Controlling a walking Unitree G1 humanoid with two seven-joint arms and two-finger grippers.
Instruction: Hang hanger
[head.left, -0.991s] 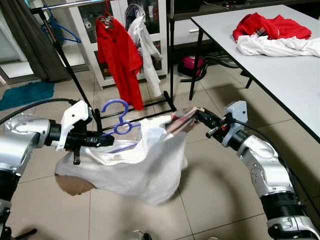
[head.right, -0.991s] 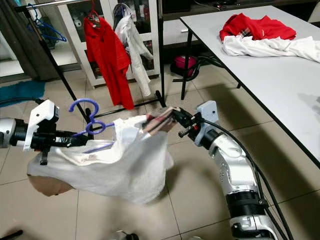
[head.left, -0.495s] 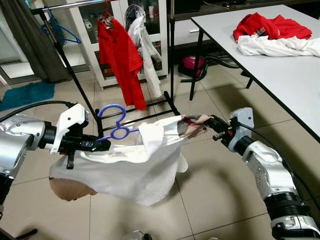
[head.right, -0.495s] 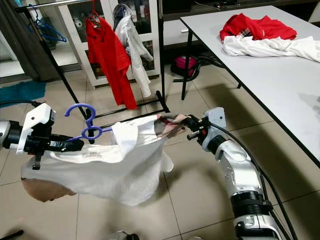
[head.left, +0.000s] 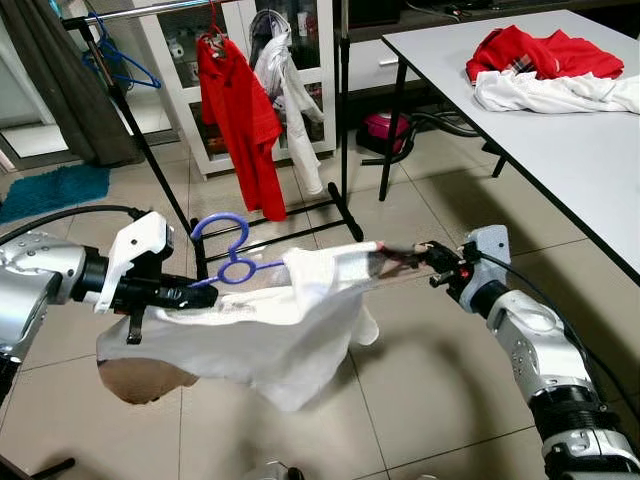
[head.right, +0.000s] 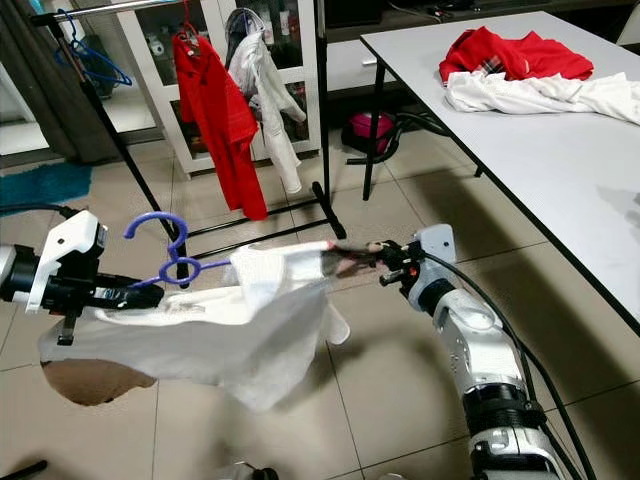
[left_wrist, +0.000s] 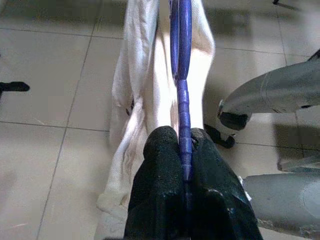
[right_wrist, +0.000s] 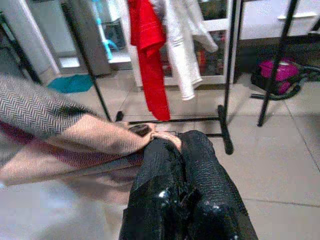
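Observation:
A blue hanger (head.left: 228, 262) sits inside a white garment (head.left: 270, 330) that is stretched out level above the floor between my two arms. My left gripper (head.left: 190, 293) is shut on the hanger's blue bar (left_wrist: 184, 145), with its hook pointing up. My right gripper (head.left: 425, 253) is shut on the garment's patterned collar (right_wrist: 90, 140) and pulls it taut to the right. The clothes rack (head.left: 130, 110) stands behind, holding a red shirt (head.left: 240, 110) and a white shirt (head.left: 290, 95).
A white table (head.left: 560, 130) on the right carries red and white clothes (head.left: 545, 65). Spare blue hangers (head.left: 120, 62) hang at the rack's left end. A magenta object (head.left: 385, 130) lies under the table. A teal mat (head.left: 55, 188) lies far left.
My two arms have drawn apart, and the garment is now stretched flatter and tauter. The right gripper has moved right and slightly down with the collar.

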